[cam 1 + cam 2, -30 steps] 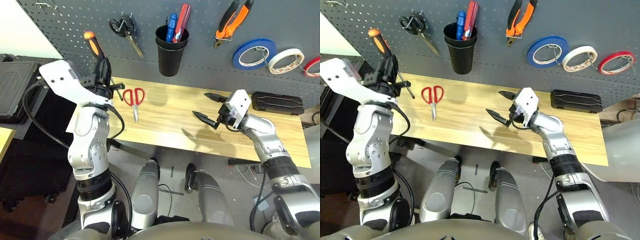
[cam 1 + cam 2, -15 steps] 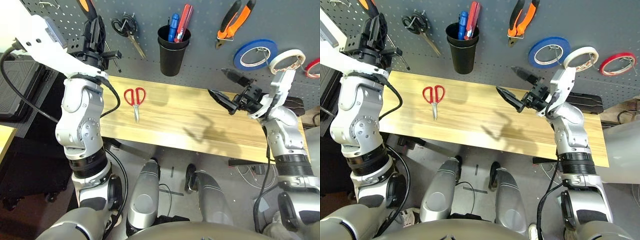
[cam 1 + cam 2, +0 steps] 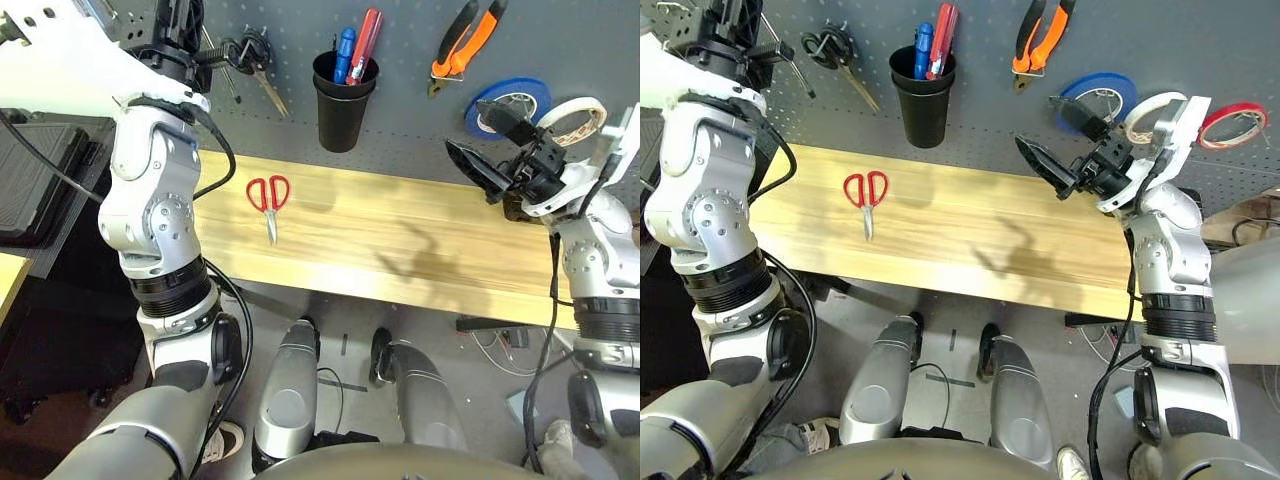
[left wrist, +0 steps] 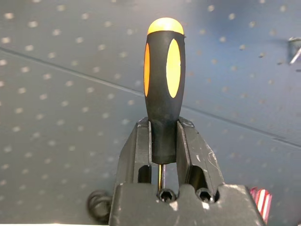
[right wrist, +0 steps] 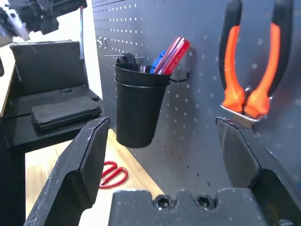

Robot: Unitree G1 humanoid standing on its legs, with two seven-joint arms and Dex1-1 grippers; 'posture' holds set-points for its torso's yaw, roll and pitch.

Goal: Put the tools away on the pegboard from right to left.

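While left pincer [image 4: 163,155] clamps screwdriver [image 4: 164,84], both arms risen; right pincer [image 5: 167,155] spread wide.

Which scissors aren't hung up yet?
The red-handled scissors, lying flat on the wooden table. The black-handled scissors hang on the pegboard, left of the black cup.

I'm looking at a workshop: tools are hanging on a pegboard [image 3: 600,40] behind a wooden workbench [image 3: 400,250].
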